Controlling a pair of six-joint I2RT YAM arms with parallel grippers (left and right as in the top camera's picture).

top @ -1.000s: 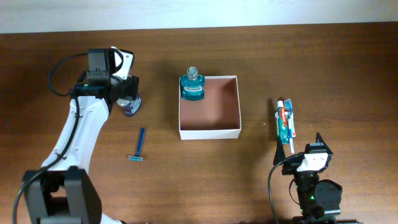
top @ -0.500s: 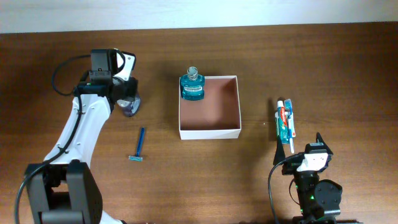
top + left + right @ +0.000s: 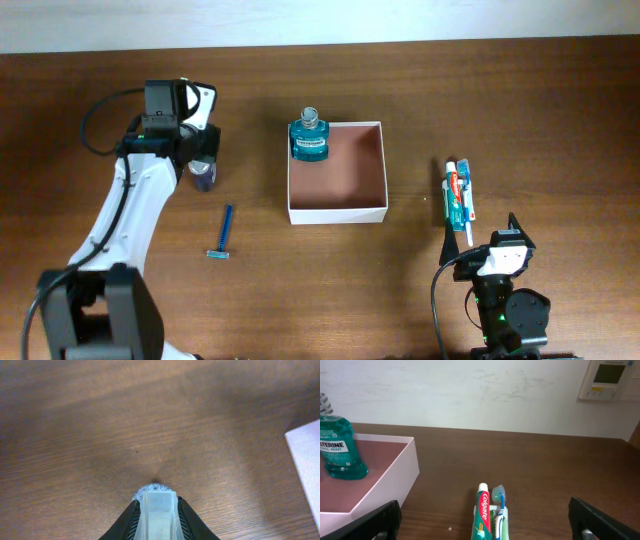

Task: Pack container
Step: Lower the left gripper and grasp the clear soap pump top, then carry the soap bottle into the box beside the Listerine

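far left: clamped narrow between the left gripper [image 3: 201, 162] fingers [image 3: 124, 524], a small pale bottle [image 3: 157, 510]. just right, lying loose, a blue razor [image 3: 222, 237]. mid-table, the container [image 3: 337, 213], a teal bottle [image 3: 309, 140] upright in its far-left corner. far right: spread wide, touching nothing, the right gripper [image 3: 484, 505], near a toothpaste pack [image 3: 459, 195].

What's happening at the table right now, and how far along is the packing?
The left hand grips a small pale purplish toiletry bottle, well left of the square white-walled container. Only a teal mouthwash bottle stands inside, in the far left corner. A blue razor and a toothpaste-and-toothbrush pack lie outside it, not yet packed. The right hand sits open near that pack, holding nothing.
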